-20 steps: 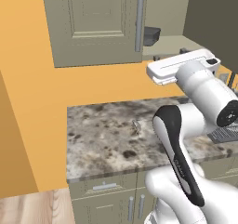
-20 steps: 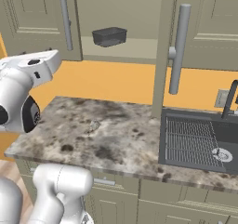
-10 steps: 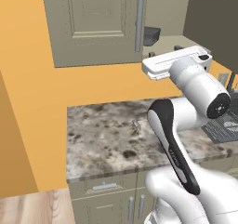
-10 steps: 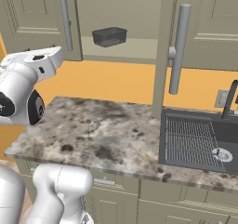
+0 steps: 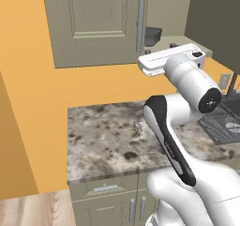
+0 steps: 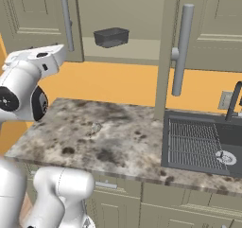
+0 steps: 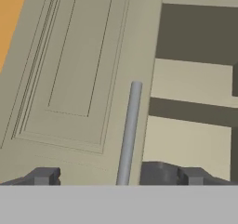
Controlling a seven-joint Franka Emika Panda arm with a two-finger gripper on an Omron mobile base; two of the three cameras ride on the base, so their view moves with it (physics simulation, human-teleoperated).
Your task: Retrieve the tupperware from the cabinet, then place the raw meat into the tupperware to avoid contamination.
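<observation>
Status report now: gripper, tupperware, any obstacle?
Gripper open, empty, facing left door handle. Tupperware on cabinet shelf, untouched. Right door open, nothing blocking.

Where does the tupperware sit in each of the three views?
Left base view: the tupperware peeks out at upper centre-right, just right of the grey bar handle.
Right base view: upper centre-left on the cabinet shelf, right of the same handle.
Hand view: I can't make it out; that handle runs up the middle.
</observation>
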